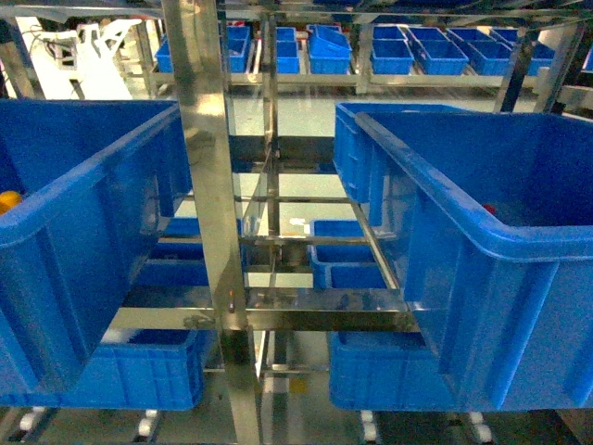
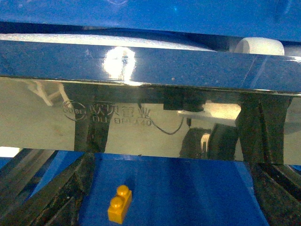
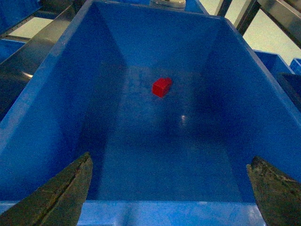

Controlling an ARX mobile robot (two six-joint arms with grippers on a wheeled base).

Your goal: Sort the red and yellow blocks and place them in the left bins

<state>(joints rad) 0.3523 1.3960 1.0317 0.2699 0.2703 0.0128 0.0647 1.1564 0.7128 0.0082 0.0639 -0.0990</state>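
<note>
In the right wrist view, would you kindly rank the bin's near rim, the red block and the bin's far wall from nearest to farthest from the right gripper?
1. Near rim, at the bottom, just beyond the right gripper.
2. Red block, on the bin floor, mid-frame.
3. Far wall, at the top, behind the block.

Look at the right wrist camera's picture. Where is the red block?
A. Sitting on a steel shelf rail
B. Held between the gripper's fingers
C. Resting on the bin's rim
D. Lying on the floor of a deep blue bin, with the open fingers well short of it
D: the red block lies alone on the floor of the blue bin, and the right gripper has its fingers spread wide apart, nearer the camera.
</note>
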